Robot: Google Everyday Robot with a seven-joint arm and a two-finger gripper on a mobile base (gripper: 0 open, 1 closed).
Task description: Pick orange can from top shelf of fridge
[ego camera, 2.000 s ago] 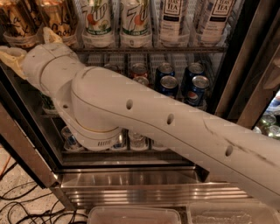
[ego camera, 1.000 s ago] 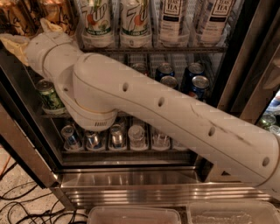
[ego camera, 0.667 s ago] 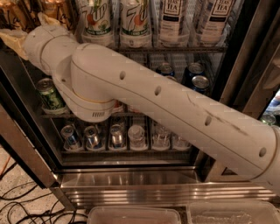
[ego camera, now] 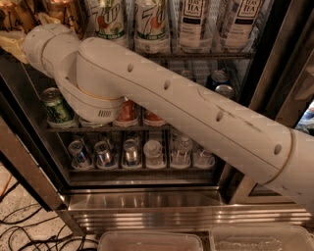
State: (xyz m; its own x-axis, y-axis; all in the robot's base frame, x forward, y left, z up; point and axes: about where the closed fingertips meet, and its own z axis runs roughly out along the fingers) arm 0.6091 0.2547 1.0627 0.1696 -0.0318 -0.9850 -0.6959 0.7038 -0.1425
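The fridge point(ego camera: 167, 208) stands open in front of me, with a stainless steel sill and a dark door frame on the right. The top shelf point(ego camera: 201, 55) is a wire rack holding tall amber orange cans point(ego camera: 63, 11) at the far left, then 7Up cans point(ego camera: 153, 23) and tea bottles point(ego camera: 196, 22). My white arm crosses from lower right to upper left. My gripper point(ego camera: 23, 30) is at the top shelf's left end, right by the orange cans, mostly cut off by the frame edge and hidden behind my wrist.
The rack below holds short green point(ego camera: 56, 105), red point(ego camera: 128, 112) and blue point(ego camera: 218, 78) cans. The bottom rack holds silver-topped cans point(ego camera: 104, 153) and small bottles point(ego camera: 182, 147). Clear plastic bins point(ego camera: 152, 241) sit below the sill. Cables point(ego camera: 19, 230) lie on the floor at left.
My arm has risen and reached further up and left toward the top shelf's left end. More of the lower racks now shows beneath the arm.
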